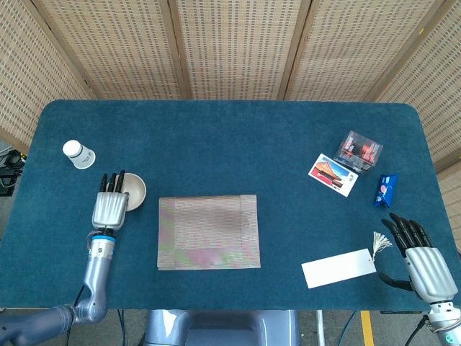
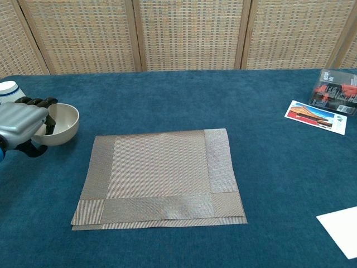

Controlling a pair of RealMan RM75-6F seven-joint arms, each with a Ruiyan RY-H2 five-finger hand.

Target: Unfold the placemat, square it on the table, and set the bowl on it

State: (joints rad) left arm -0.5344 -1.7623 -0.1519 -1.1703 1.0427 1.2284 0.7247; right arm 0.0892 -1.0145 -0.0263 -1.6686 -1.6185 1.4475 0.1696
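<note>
The grey-brown woven placemat (image 1: 209, 231) (image 2: 159, 173) lies flat near the table's front middle, still doubled, with a lower layer showing along its front edge. A cream bowl (image 1: 135, 190) (image 2: 62, 120) sits just off its far left corner. My left hand (image 1: 109, 205) (image 2: 22, 118) grips the bowl's left rim, fingers hooked inside and thumb under the outer wall. In the head view my right hand (image 1: 420, 261) is open at the front right corner, holding nothing, far from the mat.
A white paper cup (image 1: 78, 153) (image 2: 6, 89) lies behind the bowl at the far left. At the right are a white card (image 1: 338, 268) (image 2: 340, 222), a postcard (image 1: 333, 174) (image 2: 315, 117), a clear box (image 1: 358, 151) (image 2: 334, 92) and a blue packet (image 1: 386, 189).
</note>
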